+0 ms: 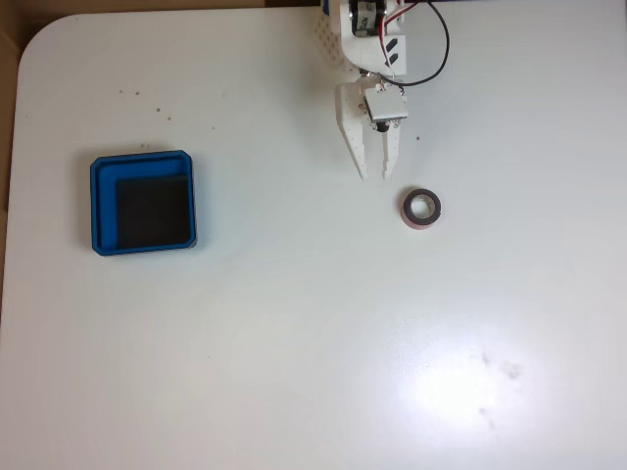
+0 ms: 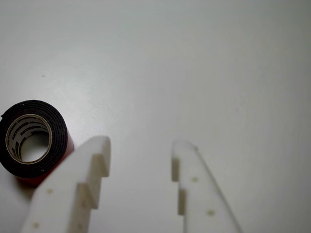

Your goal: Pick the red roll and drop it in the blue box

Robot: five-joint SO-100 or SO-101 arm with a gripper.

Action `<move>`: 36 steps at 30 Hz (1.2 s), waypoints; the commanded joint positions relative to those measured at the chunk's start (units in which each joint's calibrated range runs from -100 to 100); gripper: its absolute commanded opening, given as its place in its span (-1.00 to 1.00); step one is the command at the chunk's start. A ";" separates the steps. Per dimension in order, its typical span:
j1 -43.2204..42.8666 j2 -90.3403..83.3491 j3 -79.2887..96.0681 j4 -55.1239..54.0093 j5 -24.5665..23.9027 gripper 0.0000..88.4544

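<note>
The red roll (image 1: 421, 209) lies flat on the white table, right of centre in the fixed view; its dark top and pale core show. In the wrist view the red roll (image 2: 33, 141) sits at the left, just beside the left finger. My white gripper (image 1: 374, 175) hangs a little up and left of the roll, fingertips pointing down the picture. In the wrist view the gripper (image 2: 141, 150) is only slightly open with bare table between its fingers. The blue box (image 1: 143, 202) rests far to the left, black floor showing.
The table's rounded corner (image 1: 39, 39) is at the upper left, with brown floor beyond it. Red and black wires (image 1: 439, 49) loop beside the arm at the top. A few dark specks (image 1: 147, 98) mark the surface.
</note>
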 commanded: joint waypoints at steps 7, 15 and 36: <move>-0.78 -0.18 0.90 -0.67 0.33 -0.87; -12.02 -0.18 0.90 -0.67 0.33 -0.87; -16.12 18.29 -11.50 -0.50 -0.28 -0.88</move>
